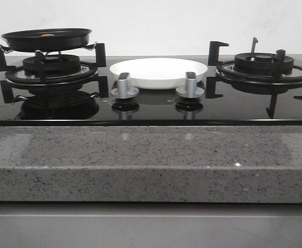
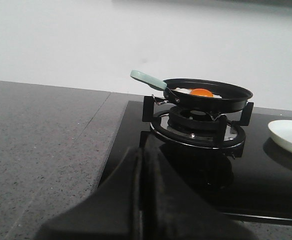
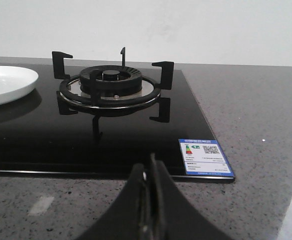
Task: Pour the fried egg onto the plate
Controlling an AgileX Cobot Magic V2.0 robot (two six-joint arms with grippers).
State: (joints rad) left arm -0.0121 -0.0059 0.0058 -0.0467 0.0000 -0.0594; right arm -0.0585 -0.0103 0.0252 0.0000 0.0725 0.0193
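Only the tips of the two arms show, each from its own wrist camera. The left claw (image 2: 140,200) is matte black, two broad fingers (image 2: 163,200) widening toward the camera like a wedge, with a thin straight seam where they meet. The right claw (image 3: 150,205) has the same dull black finish and flared shape; along its seam a narrow paler strip glints on one finger (image 3: 160,210). No cables, screws or markings are visible.

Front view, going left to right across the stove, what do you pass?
Black frying pan holding the fried egg on the left burner → left knob → white plate → right knob → bare right burner.
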